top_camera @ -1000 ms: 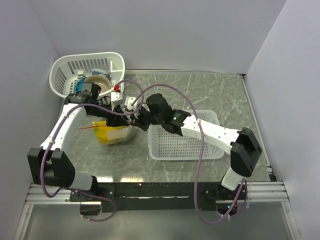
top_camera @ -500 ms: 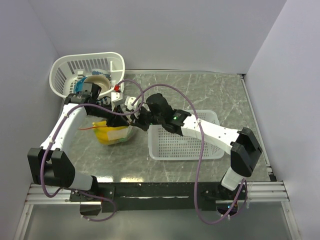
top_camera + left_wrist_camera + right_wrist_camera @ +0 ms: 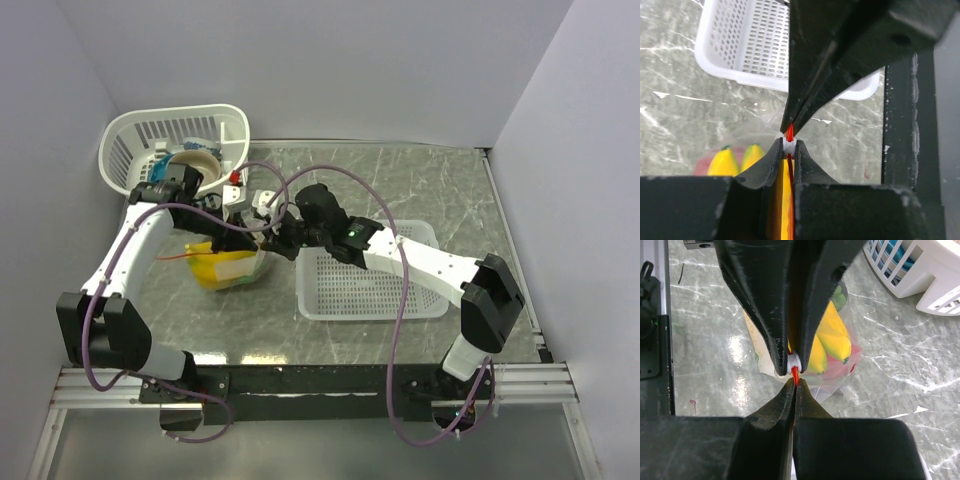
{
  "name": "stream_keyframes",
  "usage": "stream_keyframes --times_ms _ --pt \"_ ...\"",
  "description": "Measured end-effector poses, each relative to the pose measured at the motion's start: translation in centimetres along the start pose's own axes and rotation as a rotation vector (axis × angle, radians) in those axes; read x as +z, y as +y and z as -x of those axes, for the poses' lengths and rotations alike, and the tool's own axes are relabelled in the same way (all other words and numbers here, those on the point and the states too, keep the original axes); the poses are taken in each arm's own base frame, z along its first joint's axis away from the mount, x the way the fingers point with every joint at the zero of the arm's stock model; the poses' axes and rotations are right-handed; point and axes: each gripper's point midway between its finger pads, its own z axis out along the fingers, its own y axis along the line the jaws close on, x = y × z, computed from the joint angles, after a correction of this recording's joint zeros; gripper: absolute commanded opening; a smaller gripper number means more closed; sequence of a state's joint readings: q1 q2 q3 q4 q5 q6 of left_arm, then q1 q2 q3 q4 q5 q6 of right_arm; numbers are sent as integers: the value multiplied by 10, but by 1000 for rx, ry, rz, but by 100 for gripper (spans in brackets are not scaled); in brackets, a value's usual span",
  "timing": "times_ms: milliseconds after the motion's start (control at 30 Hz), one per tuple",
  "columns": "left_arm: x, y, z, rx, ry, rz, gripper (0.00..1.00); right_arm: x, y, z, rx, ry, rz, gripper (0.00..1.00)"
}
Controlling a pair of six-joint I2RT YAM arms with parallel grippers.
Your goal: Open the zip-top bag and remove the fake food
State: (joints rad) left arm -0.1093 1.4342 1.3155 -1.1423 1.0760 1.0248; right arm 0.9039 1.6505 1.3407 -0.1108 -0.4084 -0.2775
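The zip-top bag lies on the table left of centre and holds the fake food: a yellow banana bunch, a pink-red piece and a green piece. Its top edge is lifted. My left gripper is shut on the white slider of the orange-red zip strip. My right gripper is shut on the strip just beside the slider. In the top view the two grippers meet tip to tip, left and right, above the bag's right end.
A tall white basket with a tan bowl and a blue item stands at the back left. A low white mesh basket stands right of the bag, under my right arm. White walls enclose the table.
Both grippers have hardly moved and now hold the zip strip. The bag stays in place.
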Motion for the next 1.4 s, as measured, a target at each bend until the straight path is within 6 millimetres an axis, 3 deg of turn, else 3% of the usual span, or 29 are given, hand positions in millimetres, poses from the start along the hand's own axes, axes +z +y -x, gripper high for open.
stream_keyframes --times_ms 167,300,500,667,800,933,1033,1100,1133,1267,1400 --pt "-12 5 -2 37 -5 38 5 -3 -9 4 23 -23 -6 0" --pt "-31 12 -10 20 -3 88 6 -8 -26 3 44 -35 -34 0" --pt "-73 30 -31 -21 23 222 6 -22 -62 3 78 -64 -104 0" --pt "-111 39 -57 -65 84 355 5 -28 -79 1 98 -70 -152 0" --pt "-136 36 -73 -109 113 443 5 -29 -86 4 106 -84 -183 0" --pt "-143 32 -79 -145 106 464 9 -25 -81 7 107 -107 -173 0" --pt "-144 29 -79 -161 92 468 43 -23 -79 5 114 -112 -160 0" --pt "-147 28 -80 -173 104 485 84 -25 -82 3 118 -105 -177 0" --pt "-150 27 -78 -207 97 499 99 -28 -88 2 123 -103 -194 0" --pt "-151 32 -45 -193 45 507 99 -35 -102 -6 140 -89 -230 0" --pt "-118 27 8 -129 -36 399 99 -37 -102 -10 154 -78 -241 0"
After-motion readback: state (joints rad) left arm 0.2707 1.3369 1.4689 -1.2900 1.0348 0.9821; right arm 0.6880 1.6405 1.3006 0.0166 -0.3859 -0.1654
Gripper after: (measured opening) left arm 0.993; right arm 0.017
